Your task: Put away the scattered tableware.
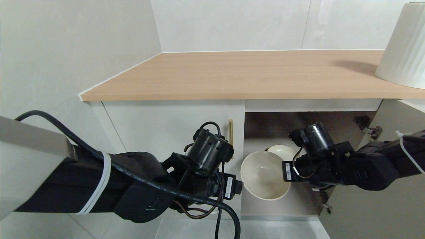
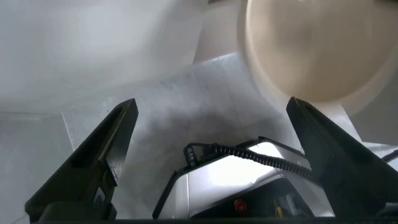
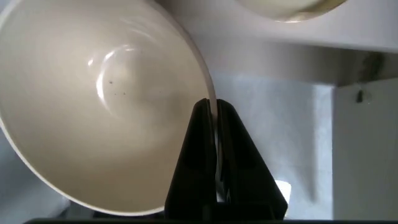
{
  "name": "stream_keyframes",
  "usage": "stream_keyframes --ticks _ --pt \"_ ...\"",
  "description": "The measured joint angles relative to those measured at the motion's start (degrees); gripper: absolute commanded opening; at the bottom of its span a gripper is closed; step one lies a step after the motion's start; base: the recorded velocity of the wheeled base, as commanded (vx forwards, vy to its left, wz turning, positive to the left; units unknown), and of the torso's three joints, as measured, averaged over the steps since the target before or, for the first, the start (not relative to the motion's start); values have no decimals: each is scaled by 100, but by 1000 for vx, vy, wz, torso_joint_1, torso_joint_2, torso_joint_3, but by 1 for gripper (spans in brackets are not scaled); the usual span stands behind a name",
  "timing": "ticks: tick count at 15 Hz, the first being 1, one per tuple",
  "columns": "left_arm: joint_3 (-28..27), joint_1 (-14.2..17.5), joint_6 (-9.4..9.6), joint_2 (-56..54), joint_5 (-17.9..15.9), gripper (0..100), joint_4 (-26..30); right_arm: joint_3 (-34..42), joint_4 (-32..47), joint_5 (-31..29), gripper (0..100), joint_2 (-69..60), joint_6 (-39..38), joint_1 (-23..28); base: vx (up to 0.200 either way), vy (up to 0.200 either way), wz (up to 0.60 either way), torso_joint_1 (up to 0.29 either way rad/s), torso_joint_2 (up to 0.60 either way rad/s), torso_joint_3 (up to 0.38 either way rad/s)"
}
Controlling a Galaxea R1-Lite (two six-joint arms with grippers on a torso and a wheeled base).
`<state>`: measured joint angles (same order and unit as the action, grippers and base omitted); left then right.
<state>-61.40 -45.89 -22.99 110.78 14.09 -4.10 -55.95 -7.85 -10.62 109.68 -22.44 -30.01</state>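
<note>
The cream bowl [image 1: 264,176] hangs in the air in front of the open right half of the cabinet [image 1: 282,202], tipped on its side so its hollow faces out into the room. Seen from above the robot, it sits at about 5 o'clock from the middle of the scene. The right gripper [image 1: 285,171] has it by the rim at the bowl's 3 o'clock edge. Up close, the right gripper [image 3: 214,109] has its two dark fingers pressed nearly together, with only the thin wall of the bowl [image 3: 106,93] between them, one inside the rim and one outside (a firm pinch, from where I stand). The inside of the bowl is glossy, with a couple of tiny dark specks.

A second bowl [image 1: 282,151], the same pale colour, rests on the cabinet shelf at about 1 o'clock of the held one, partly hidden behind it; its edge [image 3: 286,7] also shows past the right gripper.

The left gripper [image 1: 237,187] sits just beside the held bowl at its 9 o'clock, not touching it. Its fingers [image 2: 112,149] are spread wide with nothing between them, and the bowl [image 2: 311,43] lies beyond one fingertip.

Behind the left arm the cabinet's left door [image 1: 166,126] is closed, its brass handle [image 1: 230,132] upright along the inner edge. The right door [image 1: 372,212] is swung out at 4 o'clock. Above runs a wooden countertop [image 1: 249,73], with a white ribbed lampshade [image 1: 403,46] standing on it at 2 o'clock.
</note>
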Motion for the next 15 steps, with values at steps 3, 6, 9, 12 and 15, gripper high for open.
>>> stream_keyframes --ticks 3,6,9,12,15 --pt "22 0 9 -50 -4 100 0 20 -991 -221 0 341 -161 406 0 0 0 0 0 0" --pt "24 0 9 -63 -9 100 0 -5 -1552 -363 0 647 -255 723 0 0 0 0 0 0" --pt "24 0 9 -57 -13 100 -2 -88 -2236 -629 0 997 -310 1003 0 0 0 0 0 0" --pt "24 0 12 -46 -13 100 0 -234 -2321 -673 0 1259 -330 1185 0 0 0 0 0 0" --pt "24 -4 12 -37 -13 100 0 -380 -2324 -679 0 1406 -517 1296 0 0 0 0 0 0"
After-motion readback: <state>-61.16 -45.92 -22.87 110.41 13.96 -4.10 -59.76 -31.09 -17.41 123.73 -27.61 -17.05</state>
